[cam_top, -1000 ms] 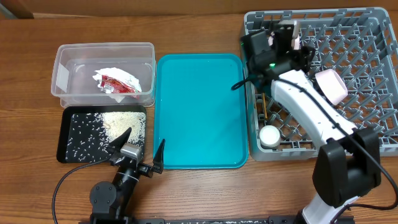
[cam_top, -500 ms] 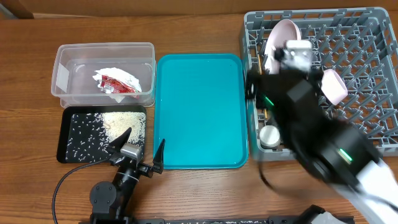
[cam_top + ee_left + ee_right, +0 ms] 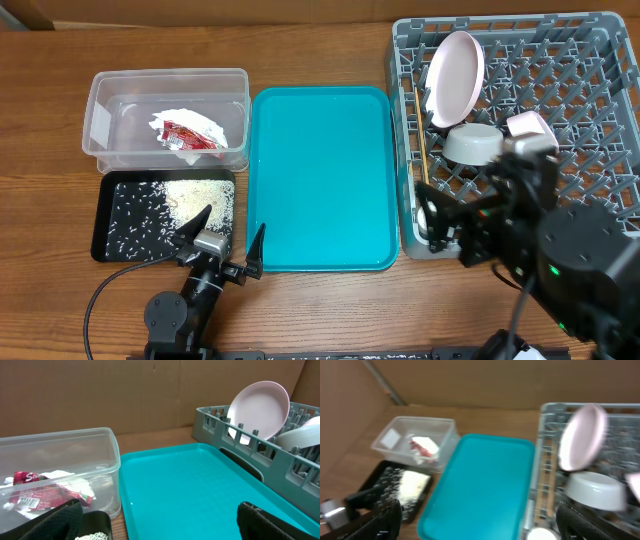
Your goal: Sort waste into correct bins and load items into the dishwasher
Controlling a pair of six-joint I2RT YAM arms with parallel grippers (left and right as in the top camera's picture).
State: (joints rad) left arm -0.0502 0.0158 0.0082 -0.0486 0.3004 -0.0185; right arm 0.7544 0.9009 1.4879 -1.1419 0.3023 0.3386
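Left pincer [image 3: 234, 220] gapes empty at 7 o'clock; right pincer [image 3: 477, 510], blurred at 4 o'clock, gapes too. Pale-pink plate [image 3: 455, 65] stands in grey dish rack [image 3: 590, 60] at 1 o'clock, bowl [image 3: 472, 143] just beside.

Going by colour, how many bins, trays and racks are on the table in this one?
Clear: 1, the tub
Black: 1, the shallow tray
Teal: 1, the serving tray
Grey: 1, the dish rack
Total: 4
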